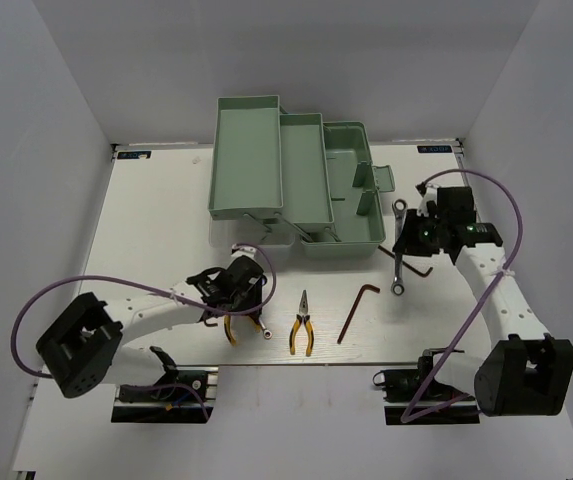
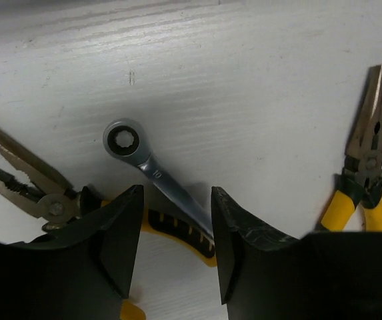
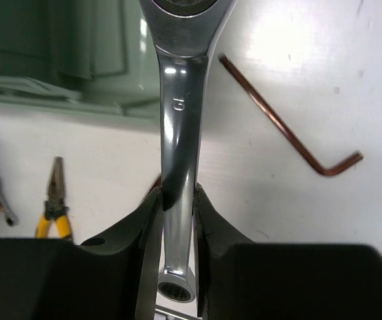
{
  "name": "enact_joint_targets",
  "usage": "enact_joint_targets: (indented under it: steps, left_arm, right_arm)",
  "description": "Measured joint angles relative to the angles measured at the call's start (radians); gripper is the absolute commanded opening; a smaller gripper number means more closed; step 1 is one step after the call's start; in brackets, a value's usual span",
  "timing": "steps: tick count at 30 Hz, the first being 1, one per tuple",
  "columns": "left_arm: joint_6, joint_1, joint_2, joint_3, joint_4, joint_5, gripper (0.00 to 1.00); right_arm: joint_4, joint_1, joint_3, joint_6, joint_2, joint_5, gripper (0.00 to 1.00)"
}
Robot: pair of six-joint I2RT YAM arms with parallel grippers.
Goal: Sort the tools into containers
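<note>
My right gripper point(image 1: 406, 243) is shut on a silver combination wrench point(image 3: 177, 127) at its shank, just right of the pale green toolbox point(image 1: 296, 185); the wrench also shows in the top view point(image 1: 398, 270). A reddish-brown hex key point(image 3: 291, 127) lies on the table beneath it. My left gripper point(image 2: 177, 247) is open and empty, low over the yellow handle point(image 2: 177, 233) of one pair of pliers point(image 2: 24, 177) and the shank of a smaller silver wrench point(image 2: 151, 170). The second yellow-handled pliers point(image 1: 302, 325) and another hex key point(image 1: 358, 310) lie near the table's front edge.
The toolbox's stepped trays point(image 1: 248, 150) stand open at the back centre, with its base point(image 1: 351, 215) nearest my right gripper. A purple cable point(image 1: 56, 290) loops beside the left arm, and another point(image 1: 501, 195) over the right arm. The white table's front edge point(image 1: 296, 362) is close in front of the tools.
</note>
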Motion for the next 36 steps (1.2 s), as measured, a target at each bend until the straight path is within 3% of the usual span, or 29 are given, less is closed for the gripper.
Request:
enact_joint_targets:
  steps: [6,11,17,22,23,24,27,32,36]
  left_arm:
    - [-0.061,-0.010,0.166,0.116,-0.013,-0.021,0.48]
    - [-0.125,-0.018,0.284,0.238,-0.063,-0.053,0.48]
    - [-0.188,-0.039,0.297,0.250,-0.083,-0.096,0.48]
    - [-0.217,-0.063,0.299,0.251,-0.095,-0.127,0.48]
    - [-0.220,-0.066,0.299,0.252,-0.098,-0.131,0.48]
    - [-0.222,-0.071,0.299,0.252,-0.101,-0.134,0.48]
    - [-0.230,-0.085,0.299,0.253,-0.113,-0.150,0.48]
    - [-0.242,-0.108,0.299,0.253,-0.132,-0.171,0.48]
    - [-0.257,-0.121,0.299,0.253,-0.147,-0.186,0.47]
  right_arm:
    - [0.012,0.000,0.231,-0.001,0.066,-0.063,0.00]
    - [0.072,0.010,0.389,0.027,0.188,-0.106,0.00]
    - [0.123,0.050,0.569,0.053,0.444,-0.124,0.00]
    - [0.120,0.102,0.623,0.051,0.612,-0.116,0.01]
    - [0.117,0.115,0.623,0.045,0.632,-0.105,0.09]
    - [0.114,0.126,0.624,0.041,0.648,-0.098,0.36]
    - [0.106,0.156,0.644,0.029,0.680,-0.086,0.65]
    - [0.121,0.174,0.658,0.013,0.657,-0.085,0.64]
    - [0.146,0.167,0.573,0.017,0.529,-0.047,0.58]
